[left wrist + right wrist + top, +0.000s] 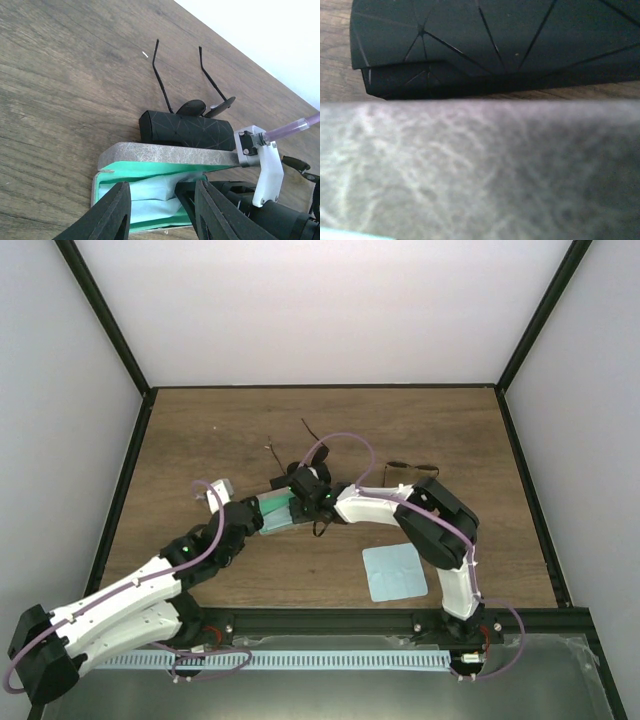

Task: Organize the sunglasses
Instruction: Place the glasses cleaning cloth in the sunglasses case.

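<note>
One pair of sunglasses [192, 106] lies just beyond a black case [187, 131], its thin arms [309, 432] pointing toward the far side. A second pair [405, 468] lies by my right arm's elbow. A grey case [170, 154] with green lining stands open, a light blue cloth [150, 197] inside. My left gripper [162, 189] is open at the case's near rim, fingers astride the cloth. My right gripper [312, 498] is at the lid from the right. One dark finger [186, 195] reaches under the lid beside the cloth. In the right wrist view the lid [480, 170] hides its jaws.
A second light blue cloth [395, 572] lies flat near the front edge, right of centre. A white camera mount [215, 488] sits on my left gripper. The black case [495, 40] is close behind the grey lid. Black frame rails border the table.
</note>
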You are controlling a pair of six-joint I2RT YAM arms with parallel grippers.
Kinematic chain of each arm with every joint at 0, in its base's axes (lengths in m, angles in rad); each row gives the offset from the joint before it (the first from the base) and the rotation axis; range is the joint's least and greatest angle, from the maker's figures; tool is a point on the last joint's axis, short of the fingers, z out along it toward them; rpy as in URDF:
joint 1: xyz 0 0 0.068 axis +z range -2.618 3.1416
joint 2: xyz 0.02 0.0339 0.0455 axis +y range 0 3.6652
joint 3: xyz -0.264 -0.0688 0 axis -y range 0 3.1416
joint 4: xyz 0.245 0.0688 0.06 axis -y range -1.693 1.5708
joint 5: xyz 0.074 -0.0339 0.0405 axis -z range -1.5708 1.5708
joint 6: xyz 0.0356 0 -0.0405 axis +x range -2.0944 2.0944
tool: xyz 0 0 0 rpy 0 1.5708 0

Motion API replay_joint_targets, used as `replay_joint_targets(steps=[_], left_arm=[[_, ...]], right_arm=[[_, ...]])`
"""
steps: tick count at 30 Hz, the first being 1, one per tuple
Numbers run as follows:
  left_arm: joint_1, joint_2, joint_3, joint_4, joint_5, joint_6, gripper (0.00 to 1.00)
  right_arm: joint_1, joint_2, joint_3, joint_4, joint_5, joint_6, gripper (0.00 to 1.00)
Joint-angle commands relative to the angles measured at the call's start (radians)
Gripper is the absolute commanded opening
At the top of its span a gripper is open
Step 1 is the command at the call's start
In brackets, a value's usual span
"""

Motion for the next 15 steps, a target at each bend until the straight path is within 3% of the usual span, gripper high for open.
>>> replay_joint_targets(steps=[1, 5, 15], left_arm=[[0.004, -0.016, -0.01, -0.004, -0.01, -0.002, 0.37], [0.003, -0.013, -0.01, -0.002, -0.008, 0.0, 0.37], [0.003, -0.013, -0.011, 0.003, -0.004, 0.0, 0.37]], right_arm=[[0.009, 0.009, 0.023, -0.021, -0.017, 0.001, 0.13], [0.01, -0.042, -0.003, -0.014, -0.028, 0.007, 0.03], [0.022, -0.116, -0.036, -0.031, -0.02, 0.02, 0.03]])
